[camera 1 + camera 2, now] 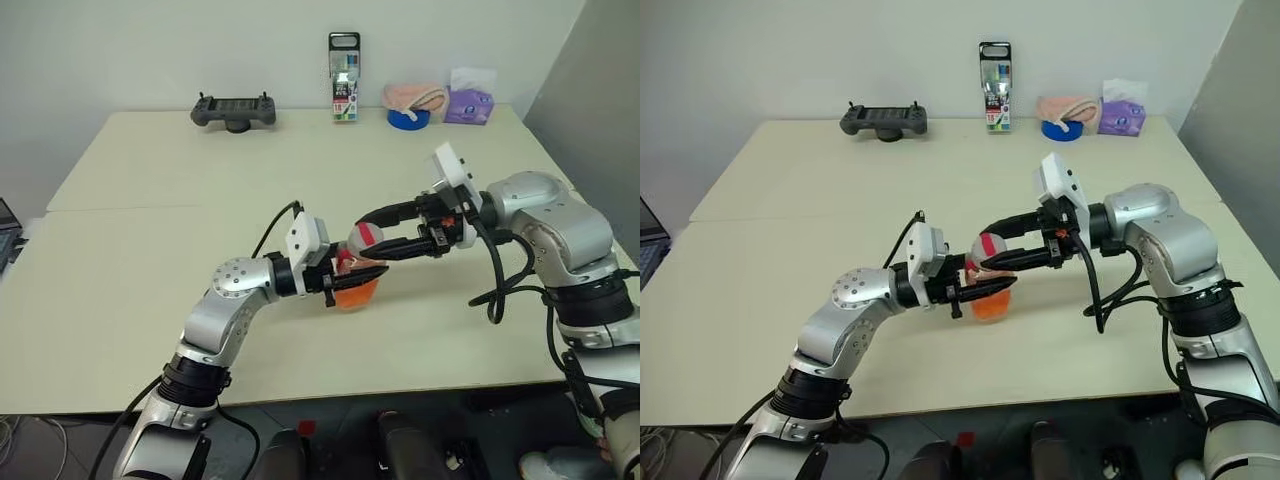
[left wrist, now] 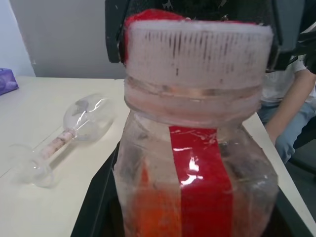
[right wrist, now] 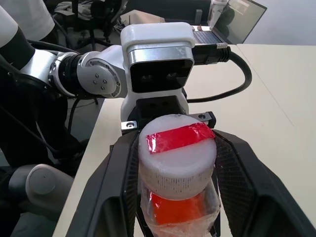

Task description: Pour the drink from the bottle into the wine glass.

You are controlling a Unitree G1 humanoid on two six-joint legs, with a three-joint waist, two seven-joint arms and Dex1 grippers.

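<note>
My left gripper [image 1: 352,276] is shut on the body of the small clear bottle [image 2: 197,187], holding it upright well above the table. The orange-red drink [image 1: 355,293] fills the bottle's lower part. Coming in from the right, my right gripper [image 1: 368,238] is opening around the white cap with its red strip [image 3: 177,148], one black finger [image 3: 113,187] on each side of it. The clear wine glass [image 2: 84,121] lies on its side on the table beyond the bottle, apart from both grippers.
Along the far edge of the cream table [image 1: 150,250] stand a black controller [image 1: 233,110], a tall box of pens [image 1: 344,64], a blue tape roll [image 1: 408,118], a pink cloth [image 1: 415,95] and a purple tissue pack [image 1: 468,105]. A person [image 2: 291,113] sits beside the table.
</note>
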